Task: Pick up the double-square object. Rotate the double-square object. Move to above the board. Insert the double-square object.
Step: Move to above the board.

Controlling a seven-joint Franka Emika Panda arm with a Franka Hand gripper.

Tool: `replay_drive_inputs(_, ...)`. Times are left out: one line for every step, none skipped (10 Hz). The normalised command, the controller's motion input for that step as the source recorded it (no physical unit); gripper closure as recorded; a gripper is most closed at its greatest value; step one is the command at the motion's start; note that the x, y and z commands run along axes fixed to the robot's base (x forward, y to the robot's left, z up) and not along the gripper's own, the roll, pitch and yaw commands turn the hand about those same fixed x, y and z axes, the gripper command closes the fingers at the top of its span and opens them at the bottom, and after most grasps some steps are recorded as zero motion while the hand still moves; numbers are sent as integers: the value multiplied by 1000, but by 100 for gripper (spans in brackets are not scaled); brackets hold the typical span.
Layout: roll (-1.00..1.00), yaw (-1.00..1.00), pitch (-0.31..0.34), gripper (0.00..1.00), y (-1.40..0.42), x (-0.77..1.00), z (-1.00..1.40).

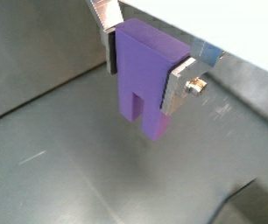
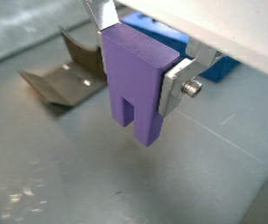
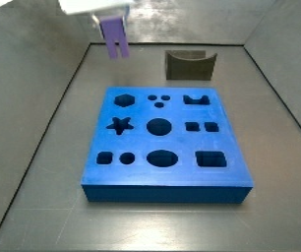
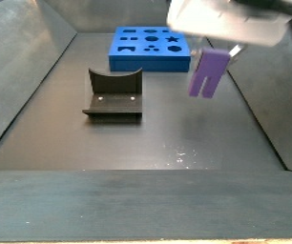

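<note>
Lavender matte double-square block (image 2: 134, 83) clamped upright in your end effector (image 2: 140, 68), notched end down, raised above the grey desk (image 3: 61, 118), behind the bright-blue cutout board (image 3: 166, 185), beside the olive-grey U-shaped holder (image 3: 189, 66).

Gripper (image 2: 134, 54) fingers (image 2: 179, 83): bright bare metal. Double-square object (image 2: 137, 83): matt lavender plastic. Board (image 3: 164, 143): smooth blue, slight sheen. Floor (image 4: 135, 143): dull scuffed grey.

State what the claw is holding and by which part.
The claw holds the double-square object, clamped at its upper end; the notched lower end hangs free above the floor.
</note>
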Motion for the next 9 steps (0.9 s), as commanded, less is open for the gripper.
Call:
replay_drive_inputs(-247, 13, -159, 100, 316, -187, 1000)
replay_drive_inputs(-272, -27, -83, 100, 311, -184, 1000)
replay_drive_inputs(-296, -57, -27, 100, 300, -177, 1000)
replay_drive_inputs(-307, -72, -10, 100, 285, -171, 1000)
replay_drive_inputs(-308, -75, -10, 100, 278, -169, 1000)
replay_drive_inputs(-295, -79, -16, 100, 263, -162, 1000)
replay_drive_inputs(-271, -76, -15, 100, 252, -155, 1000)
replay_drive_inputs(-238, -71, -4, 100, 239, -145, 1000)
replay_drive_inputs(-217, -66, 7, 100, 232, -138, 1000)
